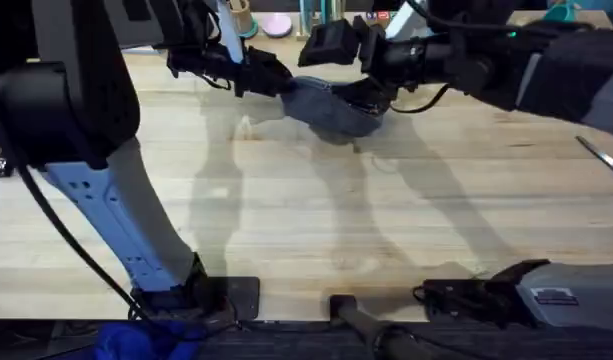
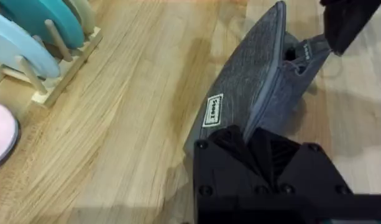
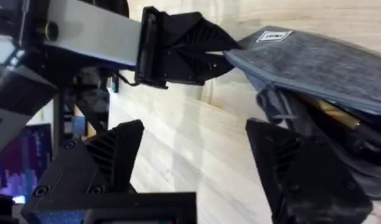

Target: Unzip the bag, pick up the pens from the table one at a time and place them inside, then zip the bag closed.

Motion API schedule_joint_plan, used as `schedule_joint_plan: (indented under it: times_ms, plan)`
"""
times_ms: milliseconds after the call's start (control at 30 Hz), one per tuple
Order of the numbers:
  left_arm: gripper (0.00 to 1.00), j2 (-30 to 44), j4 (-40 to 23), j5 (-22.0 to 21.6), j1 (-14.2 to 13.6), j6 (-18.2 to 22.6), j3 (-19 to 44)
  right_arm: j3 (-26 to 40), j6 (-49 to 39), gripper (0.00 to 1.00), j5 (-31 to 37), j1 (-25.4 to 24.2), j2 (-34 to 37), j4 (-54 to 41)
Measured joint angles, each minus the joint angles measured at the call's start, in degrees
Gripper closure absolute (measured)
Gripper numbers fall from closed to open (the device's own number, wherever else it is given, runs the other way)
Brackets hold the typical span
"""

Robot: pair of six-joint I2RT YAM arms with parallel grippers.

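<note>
One bag (image 1: 331,105) lies at the far middle of the table (image 1: 306,200), and two grippers meet at it. The left gripper (image 1: 278,78) pinches the bag's left end: in the left wrist view its black fingers (image 2: 255,146) are closed on the edge of the grey fabric, just below one small white label (image 2: 213,110). The right gripper (image 1: 371,95) comes in from the other side, and in its own view its two fingers (image 3: 305,168) stand wide apart, one of them against the bag's open mouth. Inside that opening one slim pen (image 3: 336,117) can be made out; whether a second lies with it I cannot tell. One pair of scissors (image 1: 601,155) rests near the table's right edge, well apart from the bag.
</note>
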Motion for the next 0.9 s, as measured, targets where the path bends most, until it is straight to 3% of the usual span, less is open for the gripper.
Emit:
schedule_joint_plan:
  times_ms: [200,900]
  plan:
    - [0.960,0.0,0.0,0.0,0.0,0.0,0.0,6.0,-3.5,0.006,1.9,1.1,0.0,-5.8]
    - [0.960,0.0,0.0,0.0,0.0,0.0,0.0,27.6,-19.4,0.006,19.4,4.3,0.0,-45.7]
